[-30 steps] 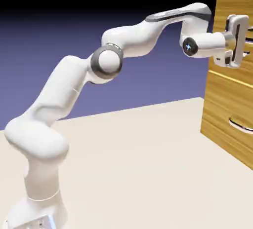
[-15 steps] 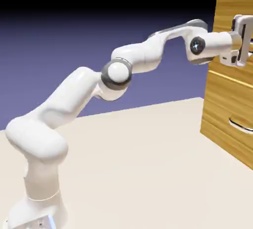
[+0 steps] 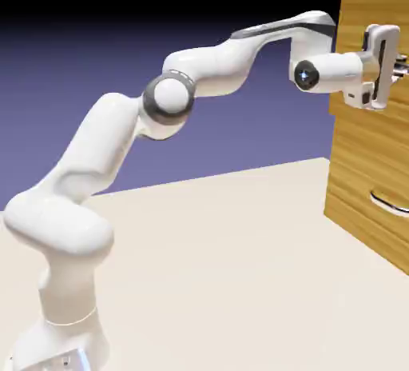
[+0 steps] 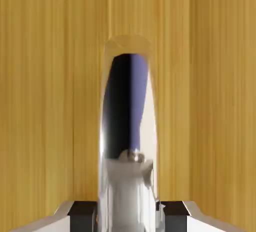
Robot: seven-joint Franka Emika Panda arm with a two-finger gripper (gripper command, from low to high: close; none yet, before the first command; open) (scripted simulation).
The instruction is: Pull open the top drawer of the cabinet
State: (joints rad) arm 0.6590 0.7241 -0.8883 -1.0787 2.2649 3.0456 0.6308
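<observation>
The cabinet (image 3: 359, 177) stands at the exterior view's right edge. Its top drawer (image 3: 355, 25) juts slightly out of the cabinet's front. My gripper (image 3: 395, 61) is held level against that drawer front, shut on the silver bar handle (image 3: 403, 64). In the hand view the handle (image 4: 129, 126) runs up the middle, large and mirror-like, between my two fingers (image 4: 82, 215), with the honey-brown drawer front (image 4: 50, 101) filling everything behind it.
Below the top drawer sits a like drawer with its own silver handle (image 3: 389, 201), flush with the cabinet. The beige table (image 3: 224, 265) spreads between the robot's base and the cabinet.
The jaws went from open to shut on the handle. The hand reached in toward the cabinet, then drew back to the exterior view's left, and the top drawer front has come out a little.
</observation>
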